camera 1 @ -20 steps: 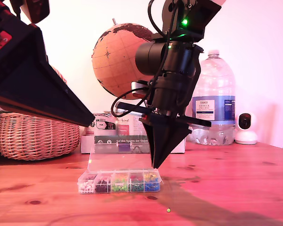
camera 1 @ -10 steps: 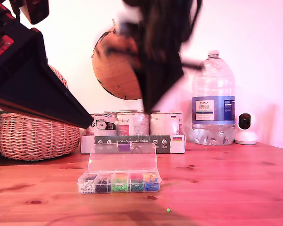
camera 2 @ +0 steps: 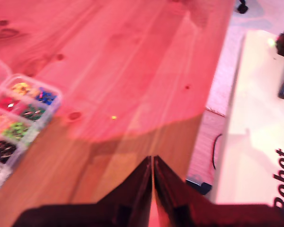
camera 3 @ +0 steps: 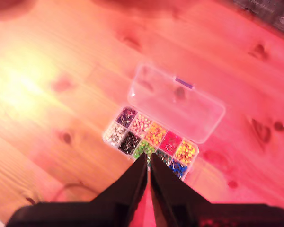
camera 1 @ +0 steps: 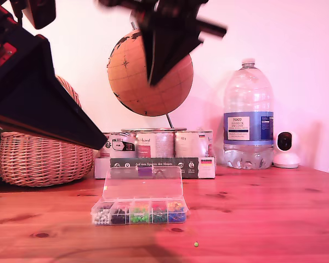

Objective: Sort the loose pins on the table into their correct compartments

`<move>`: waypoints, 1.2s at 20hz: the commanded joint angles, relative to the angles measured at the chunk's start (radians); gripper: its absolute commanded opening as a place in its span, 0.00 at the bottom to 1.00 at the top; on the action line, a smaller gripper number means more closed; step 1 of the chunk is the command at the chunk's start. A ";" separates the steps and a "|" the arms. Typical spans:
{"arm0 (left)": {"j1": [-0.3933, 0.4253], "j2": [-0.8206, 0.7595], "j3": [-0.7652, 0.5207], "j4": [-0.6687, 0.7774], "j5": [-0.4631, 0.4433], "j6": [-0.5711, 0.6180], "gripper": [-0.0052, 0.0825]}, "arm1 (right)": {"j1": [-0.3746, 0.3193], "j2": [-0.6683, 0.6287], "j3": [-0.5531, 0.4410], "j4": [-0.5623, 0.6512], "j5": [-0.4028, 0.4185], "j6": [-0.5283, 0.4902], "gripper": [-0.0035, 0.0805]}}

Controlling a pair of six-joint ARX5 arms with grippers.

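1. My first gripper (camera 2: 153,159) has its jaws pressed together, holding nothing.
2. My second gripper (camera 3: 149,156) is closed and empty too, above the compartments (camera 3: 151,139).
3. The box lies long axis left-right in the exterior view, lid (camera 1: 142,183) open on the far side.
4. A yellow-green pin (camera 1: 196,244) lies on the table (camera 1: 263,219), near-right of the box.
5. Readable: "TESCO" on the bottle (camera 1: 248,115), "Robot" on a white surface (camera 2: 255,142).

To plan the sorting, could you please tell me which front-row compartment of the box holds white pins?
The end compartment at the exterior view's left; the others hold dark or coloured pins.
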 commanded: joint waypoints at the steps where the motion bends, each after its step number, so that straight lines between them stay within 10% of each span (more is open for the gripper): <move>1: 0.007 0.009 -0.008 0.005 0.000 -0.012 0.04 | 0.004 -0.034 -0.124 0.066 0.004 0.023 0.03; 13: -0.004 0.009 -0.008 -0.042 -0.024 -0.028 0.04 | -0.024 -0.021 -0.247 -0.010 -0.212 0.318 0.03; 24: -0.019 0.009 -0.008 -0.038 -0.086 -0.065 0.04 | -0.059 0.170 -0.168 -0.092 -0.270 0.343 0.07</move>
